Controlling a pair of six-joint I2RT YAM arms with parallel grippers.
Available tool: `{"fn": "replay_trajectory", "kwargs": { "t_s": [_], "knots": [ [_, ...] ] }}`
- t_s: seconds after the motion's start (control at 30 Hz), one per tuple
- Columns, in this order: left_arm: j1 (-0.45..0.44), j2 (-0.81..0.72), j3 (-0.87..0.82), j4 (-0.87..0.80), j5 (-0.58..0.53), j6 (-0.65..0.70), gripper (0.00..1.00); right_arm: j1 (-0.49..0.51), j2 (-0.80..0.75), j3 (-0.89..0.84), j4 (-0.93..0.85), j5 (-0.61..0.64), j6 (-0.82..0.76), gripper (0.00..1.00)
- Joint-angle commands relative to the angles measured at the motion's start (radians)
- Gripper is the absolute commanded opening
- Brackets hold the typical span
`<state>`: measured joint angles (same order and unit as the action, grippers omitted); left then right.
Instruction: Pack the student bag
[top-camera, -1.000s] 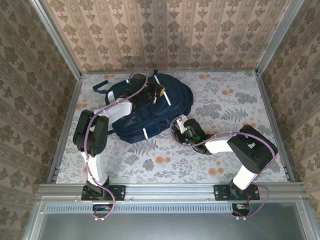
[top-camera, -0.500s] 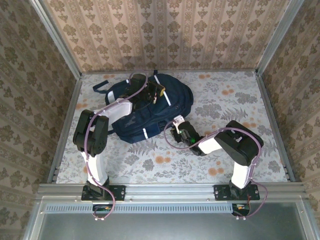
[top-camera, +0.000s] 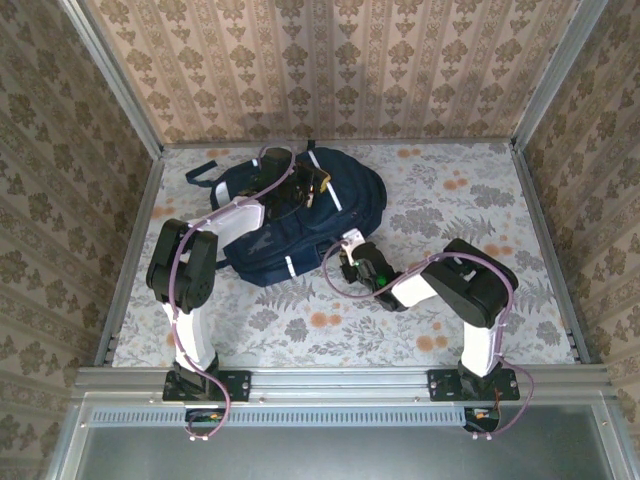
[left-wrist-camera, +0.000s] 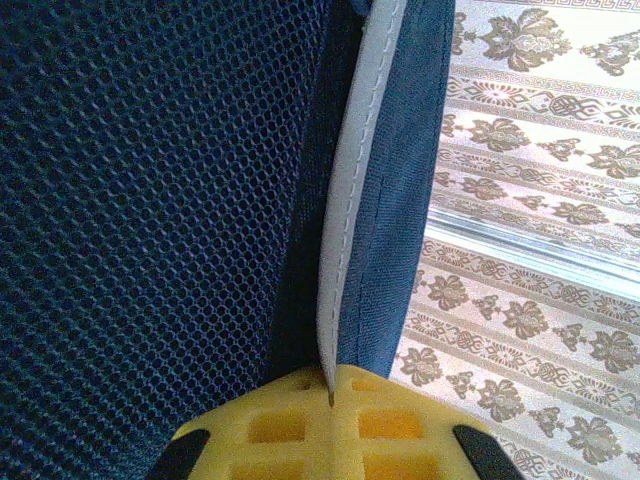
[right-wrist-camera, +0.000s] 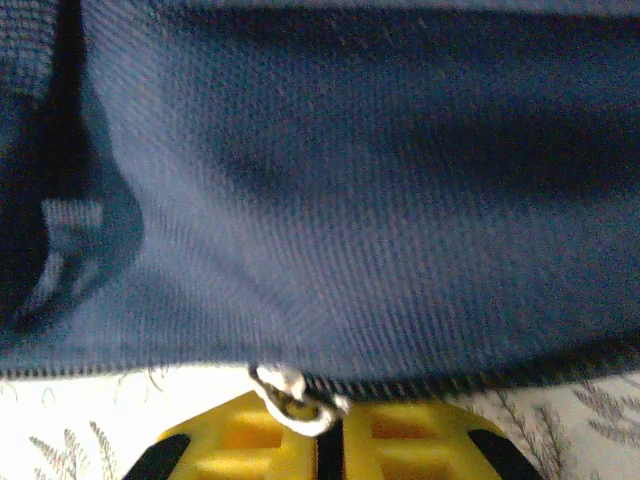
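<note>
Floral-patterned surface (top-camera: 450, 330) carries the large dark navy fabric backpack with thin white stripes (top-camera: 345, 205) at its far left, near the back wall (top-camera: 330, 70). Left tool (left-wrist-camera: 330, 392) clamps its grey piping (left-wrist-camera: 345, 200); right tool (right-wrist-camera: 327, 435) is pinched on a pale metal zipper pull (right-wrist-camera: 290, 400). Judging by that, zipping remains. Free room lies rightward and nearer.

The dark navy fabric backpack (right-wrist-camera: 380, 200) is blurred at the right wrist; the bottom edge crops the right yellow plastic fingers (right-wrist-camera: 410, 435) and the left fingers (left-wrist-camera: 280, 425).
</note>
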<state>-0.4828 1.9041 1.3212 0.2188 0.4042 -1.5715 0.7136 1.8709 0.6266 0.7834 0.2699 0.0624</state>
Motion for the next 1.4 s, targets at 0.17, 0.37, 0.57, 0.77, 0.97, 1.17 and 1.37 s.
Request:
{"fn": "replay_trajectory", "kwargs": {
  "t_s": [0.17,0.37,0.57,0.77,0.97,1.17,1.37],
  "knots": [
    [0.016,0.013,0.033,-0.028,0.009,0.064,0.00,-0.048,-0.124,-0.122,0.043,-0.018,-0.062,0.08],
    [0.015,0.018,0.038,-0.044,0.010,0.089,0.00,-0.107,-0.165,-0.112,-0.010,-0.109,-0.061,0.00],
    [0.015,0.024,0.033,-0.034,0.013,0.075,0.00,-0.108,-0.141,-0.106,0.014,-0.246,-0.081,0.20],
    [0.015,0.014,0.029,-0.026,0.013,0.059,0.00,-0.074,-0.138,-0.202,0.194,-0.130,-0.116,0.31],
    [0.015,0.009,0.027,-0.015,0.012,0.048,0.00,-0.018,-0.159,-0.245,0.235,0.024,-0.082,0.39],
    [0.015,0.006,0.023,-0.009,0.011,0.040,0.00,0.058,-0.076,-0.188,0.262,0.101,-0.013,0.45],
    [0.016,0.003,0.018,-0.008,0.010,0.039,0.00,0.072,0.017,-0.130,0.274,0.132,0.084,0.46]
  ]
}}
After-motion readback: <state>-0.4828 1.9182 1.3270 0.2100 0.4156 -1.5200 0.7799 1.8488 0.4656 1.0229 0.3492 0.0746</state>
